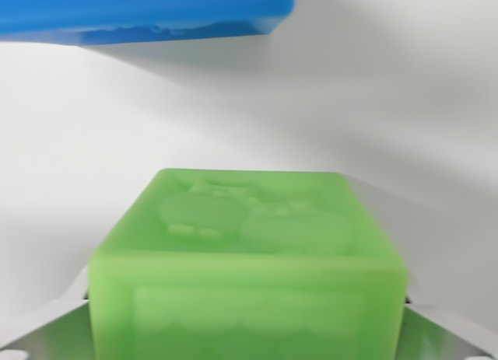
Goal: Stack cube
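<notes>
A green cube (pixel 247 270) sat low in the wrist view, very near the camera. It filled the middle of the bottom half. Its top face had raised shapes on it, round and bumpy, like a little picture. The picture was too blurry to make out. Its near side had a wavy raised edge along the bottom.

The gripper (pixel 249 329) was at the bottom of the view. One shiny grey finger (pixel 47 329) showed at the cube's left side. The other grey finger (pixel 447 333) showed at its right side. The fingers pinched the cube between them, one on each side. Each finger touched the cube.

A blue cube (pixel 148 14) was at the far side, at the top left of the view. Only its near part showed. The rest was cut off by the top edge. The two cubes were well apart, with bare table between them.

The table (pixel 373 111) was white and plain. A soft grey shadow lay on it under the blue cube and ran off to the right.
</notes>
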